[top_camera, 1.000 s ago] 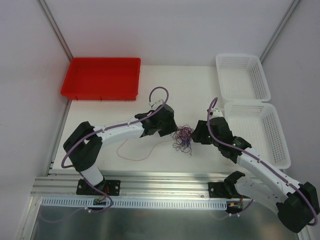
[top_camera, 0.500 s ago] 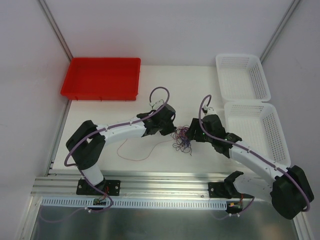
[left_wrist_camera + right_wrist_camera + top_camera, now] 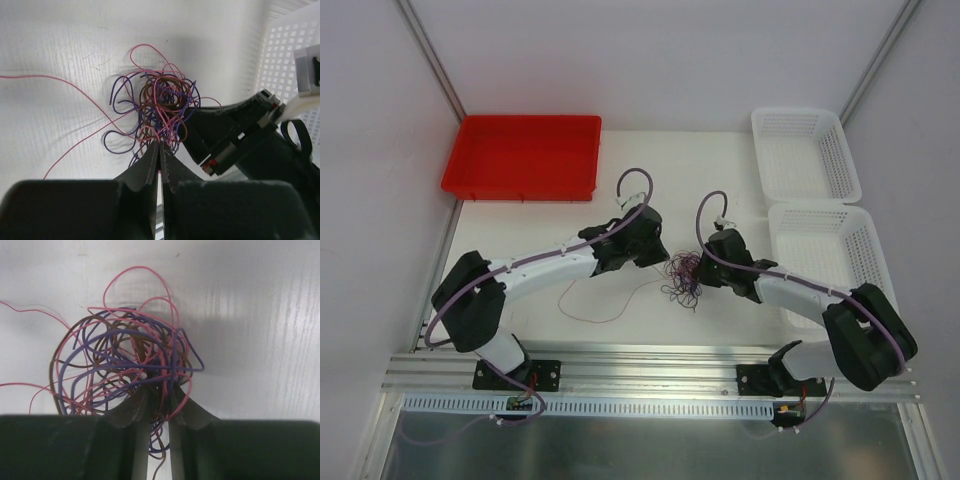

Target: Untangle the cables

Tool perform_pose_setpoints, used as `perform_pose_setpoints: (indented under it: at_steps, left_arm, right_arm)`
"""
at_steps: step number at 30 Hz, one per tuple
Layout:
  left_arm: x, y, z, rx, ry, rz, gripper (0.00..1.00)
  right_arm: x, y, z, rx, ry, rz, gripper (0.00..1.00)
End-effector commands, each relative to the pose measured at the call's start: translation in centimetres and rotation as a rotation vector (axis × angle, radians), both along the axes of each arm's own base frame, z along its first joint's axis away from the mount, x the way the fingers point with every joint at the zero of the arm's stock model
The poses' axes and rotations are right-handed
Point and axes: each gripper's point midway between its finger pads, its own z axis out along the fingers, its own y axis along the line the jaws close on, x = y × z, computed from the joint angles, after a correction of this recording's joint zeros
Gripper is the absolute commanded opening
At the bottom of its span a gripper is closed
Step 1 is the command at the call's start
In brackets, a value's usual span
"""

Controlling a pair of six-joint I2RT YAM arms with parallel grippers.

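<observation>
Since a second ago the right claw [image 3: 707,266] has dropped lower and slid left up against the cables [image 3: 682,276], while the left claw [image 3: 663,260] went from half open to snapped shut. Going left to right: one loose pink strand [image 3: 588,313] trails off the clump towards the left, lying roughly side to side on the table [image 3: 650,190] in a shallow curve that sags toward the near edge. Next, the left claw has its fingers pressed tight together, tips above the table at the left side of the tangle, pinching a single pink strand, as its own wrist cam shows. Then the cables themselves sit mid-table between the two claws, a roundish knot of purple, pink and dark loops with no real long axis, maybe a bit taller than wide from above. On the right, the right claw is only partly closed: a narrow gap shows between its fingers, strands running down through it, nothing clamped that I can see.
</observation>
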Motion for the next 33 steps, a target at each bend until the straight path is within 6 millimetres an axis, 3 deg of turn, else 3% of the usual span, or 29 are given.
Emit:
perform_pose_setpoints:
  at_steps: [1, 4, 7, 9, 10, 12, 13, 15, 16, 19, 20, 24, 27, 30, 33]
  left_arm:
    - [0.1, 2.1, 5.1, -0.019, -0.154, -0.026, 0.0]
    - [0.7, 6.0, 6.6, 0.011, -0.186, 0.029, 0.0]
    - [1.5, 11.0, 7.4, 0.058, -0.208, 0.109, 0.0]
    - [1.4, 13.8, 6.7, 0.097, -0.199, 0.14, 0.0]
    - [2.0, 16.0, 7.4, 0.098, -0.215, 0.197, 0.0]
    - [1.6, 19.1, 6.1, 0.177, -0.196, 0.242, 0.0]
    - [1.6, 20.9, 5.8, 0.204, -0.191, 0.281, 0.0]
    - [1.2, 23.3, 4.8, 0.275, -0.165, 0.314, 0.0]
    - [1.1, 24.8, 3.8, 0.3, -0.139, 0.347, 0.0]
    - [0.5, 27.2, 1.4, 0.354, -0.07, 0.388, 0.0]
    - [0.3, 27.5, 0.8, 0.364, -0.055, 0.393, 0.0]
    - [-0.4, 28.9, -2.2, 0.431, 0.032, 0.409, 0.0]
    - [-0.9, 29.3, -4.0, 0.464, 0.086, 0.409, 0.0]
    - [-1.0, 29.0, -4.9, 0.462, 0.115, 0.388, 0.0]
    - [-0.8, 26.9, -4.7, 0.366, 0.106, 0.318, 0.0]
  right_arm:
    - [1.1, -0.6, 1.0, -0.001, -0.038, -0.047, 0.12]
    - [0.9, -2.5, 1.8, -0.057, -0.053, -0.076, 0.01]
    - [0.8, -4.6, 2.9, -0.098, -0.079, -0.101, 0.01]
    - [0.4, -5.9, 3.3, -0.134, -0.08, -0.106, 0.01]
    - [0.7, -6.4, 4.5, -0.125, -0.109, -0.118, 0.01]
    - [0.3, -7.3, 5.4, -0.153, -0.121, -0.106, 0.01]
    - [0.7, -7.5, 7.3, -0.14, -0.167, -0.109, 0.01]
    - [0.4, -8.1, 8.5, -0.158, -0.184, -0.091, 0.01]
    - [0.7, -8.2, 10.7, -0.133, -0.23, -0.092, 0.01]
    - [0.2, -8.0, 13.3, -0.116, -0.266, -0.046, 0.01]
    - [0.2, -7.9, 15.5, -0.095, -0.303, -0.039, 0.01]
    - [-0.5, -6.4, 19.8, -0.016, -0.377, 0.046, 0.01]
    - [-1.2, -4.6, 21.9, 0.066, -0.393, 0.132, 0.01]
    - [-2.0, -2.7, 22.4, 0.142, -0.386, 0.226, 0.04]
    - [-2.3, -0.9, 21.0, 0.167, -0.332, 0.3, 0.07]
